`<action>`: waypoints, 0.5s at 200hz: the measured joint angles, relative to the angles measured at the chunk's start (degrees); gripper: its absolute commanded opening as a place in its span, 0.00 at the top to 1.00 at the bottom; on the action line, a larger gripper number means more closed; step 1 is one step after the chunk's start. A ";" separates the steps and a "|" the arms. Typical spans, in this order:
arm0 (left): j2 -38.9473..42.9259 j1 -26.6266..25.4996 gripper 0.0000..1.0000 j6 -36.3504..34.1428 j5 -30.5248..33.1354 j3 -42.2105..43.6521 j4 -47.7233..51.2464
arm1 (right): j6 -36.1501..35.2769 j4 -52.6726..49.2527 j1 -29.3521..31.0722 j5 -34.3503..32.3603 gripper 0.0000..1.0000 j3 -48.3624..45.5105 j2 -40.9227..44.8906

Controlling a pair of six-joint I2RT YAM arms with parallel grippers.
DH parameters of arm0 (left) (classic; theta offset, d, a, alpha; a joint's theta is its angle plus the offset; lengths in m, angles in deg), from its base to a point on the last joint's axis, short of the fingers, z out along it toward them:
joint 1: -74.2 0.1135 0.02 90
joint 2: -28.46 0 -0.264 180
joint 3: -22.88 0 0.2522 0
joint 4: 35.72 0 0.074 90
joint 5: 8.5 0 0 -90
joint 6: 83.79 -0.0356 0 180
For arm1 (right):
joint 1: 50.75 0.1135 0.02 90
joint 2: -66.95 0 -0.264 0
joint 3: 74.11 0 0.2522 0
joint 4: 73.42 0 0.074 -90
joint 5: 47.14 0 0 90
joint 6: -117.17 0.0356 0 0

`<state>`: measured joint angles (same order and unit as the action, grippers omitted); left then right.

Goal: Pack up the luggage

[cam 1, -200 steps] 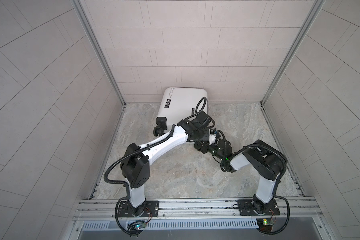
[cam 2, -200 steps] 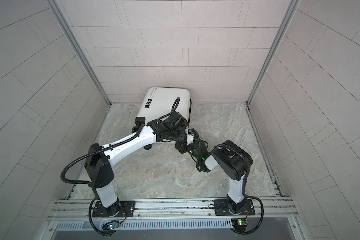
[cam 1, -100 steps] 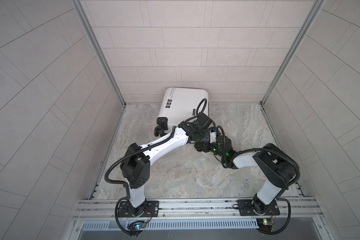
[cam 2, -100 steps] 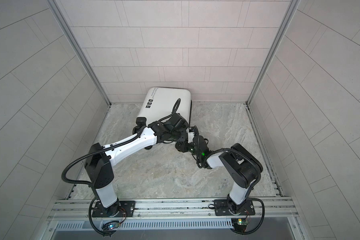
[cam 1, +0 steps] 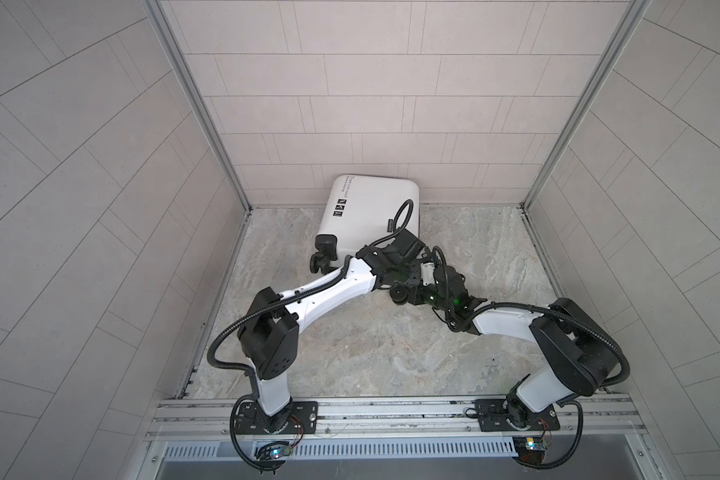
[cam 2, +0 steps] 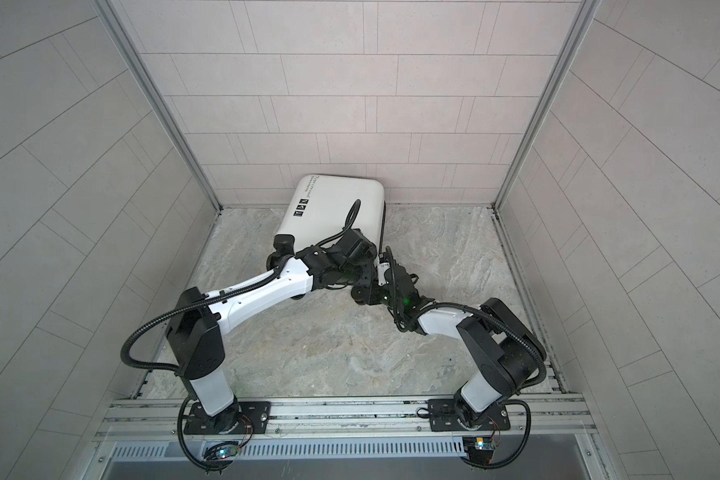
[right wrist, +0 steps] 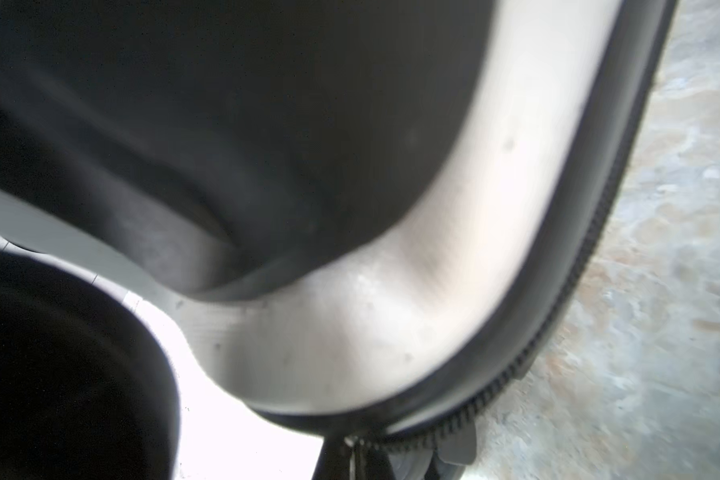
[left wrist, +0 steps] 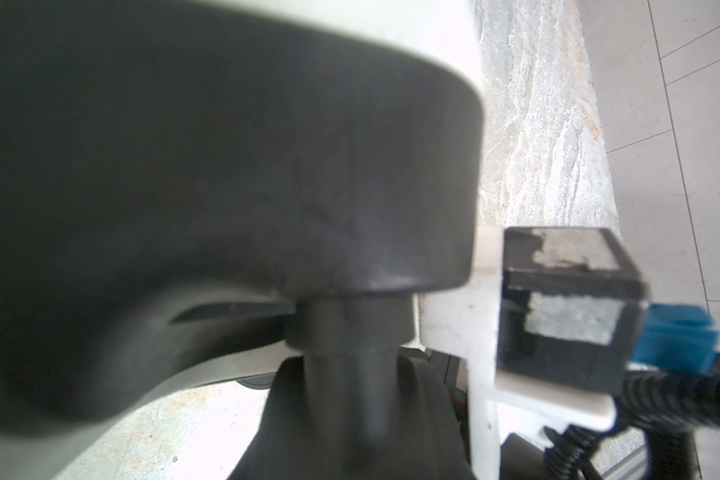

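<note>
The luggage (cam 1: 371,208) (cam 2: 333,212), a white hard shell, lies closed and flat against the back wall. Both arms meet at its near right corner. My left gripper (cam 1: 404,278) (left wrist: 358,436) is shut on the black stem (left wrist: 350,332) of the corner wheel, under the wheel housing (left wrist: 225,166). My right gripper (cam 1: 424,259) (right wrist: 354,457) is shut, its tips pinching a small metal pull on the black zipper band (right wrist: 599,249) where it rounds the white corner (right wrist: 350,332). In both top views the fingertips are hidden under the wrists.
Tiled walls close in the left, back and right of the marble floor (cam 1: 391,353). Another black wheel (cam 1: 324,253) sticks out at the luggage's near left corner. A metal rail (cam 1: 391,411) with both arm bases runs along the front. The right wrist's camera block (left wrist: 566,299) sits close beside the wheel.
The right arm has stretched out, its elbow swinging right and lower, and its gripper has crept toward the luggage's corner. The left arm and the luggage have barely moved.
</note>
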<state>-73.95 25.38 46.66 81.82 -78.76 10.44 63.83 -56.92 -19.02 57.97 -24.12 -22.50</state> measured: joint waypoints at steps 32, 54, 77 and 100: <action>0.39 -0.11 1.00 0.00 0.07 0.92 -0.98 | -0.37 -0.90 -0.11 -0.37 1.00 0.09 0.15; 0.81 -0.11 1.00 -0.04 0.17 1.29 -1.16 | -0.55 -1.81 -0.24 -0.76 1.00 0.09 0.94; 0.92 -0.31 1.00 -0.07 0.11 1.36 -1.20 | -0.83 -2.99 -0.46 -0.98 1.00 -0.33 2.05; 1.07 -0.48 1.00 0.02 0.09 1.66 -1.84 | -1.62 -3.82 -1.33 -0.39 1.00 -0.98 3.19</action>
<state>-72.88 24.90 46.68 81.90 -77.10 8.61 62.21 -60.75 -20.35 57.58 -25.10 -19.30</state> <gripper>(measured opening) 0.408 0.049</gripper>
